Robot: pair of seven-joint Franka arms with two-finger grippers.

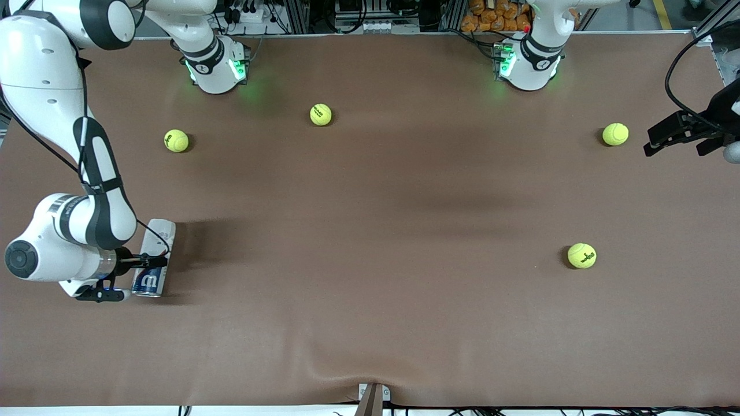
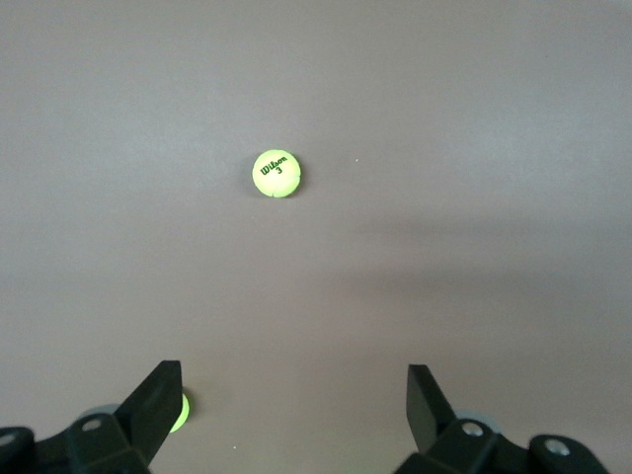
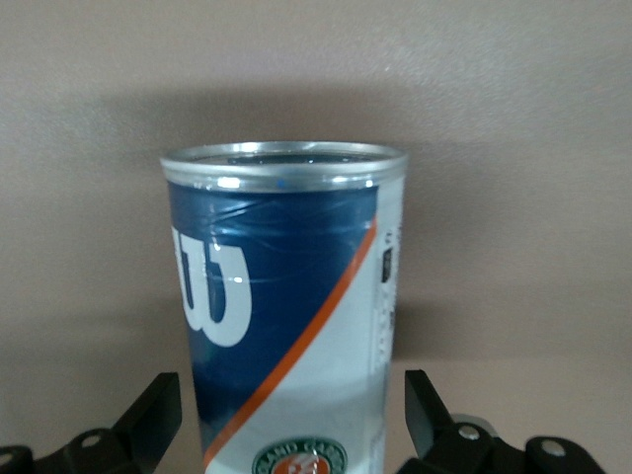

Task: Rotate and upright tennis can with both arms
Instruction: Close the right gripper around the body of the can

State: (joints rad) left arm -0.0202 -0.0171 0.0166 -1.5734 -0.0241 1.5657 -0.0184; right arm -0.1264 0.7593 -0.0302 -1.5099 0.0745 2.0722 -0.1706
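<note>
The tennis can lay on its side close to the table's edge at the right arm's end, its silver-rimmed end pointing toward the front camera and its white end toward the robots' bases. The right gripper was down at the can's navy part, and the right wrist view showed its fingers spread apart on either side of the can without pressing on it. Across the brown table there was one can and four tennis balls. The first ball sat farther from the front camera than the can, toward the right arm's end; the second lay near the right arm's base; a third sat nearer the camera toward the left arm's end; the fourth lay beside the left gripper. The middle of the table — a wide bare stretch between can and third ball — held nothing but soft shadow. The left gripper hung above the table's edge at its own end, waiting, its fingers wide apart and holding nothing — one ball showed clearly below it.
</note>
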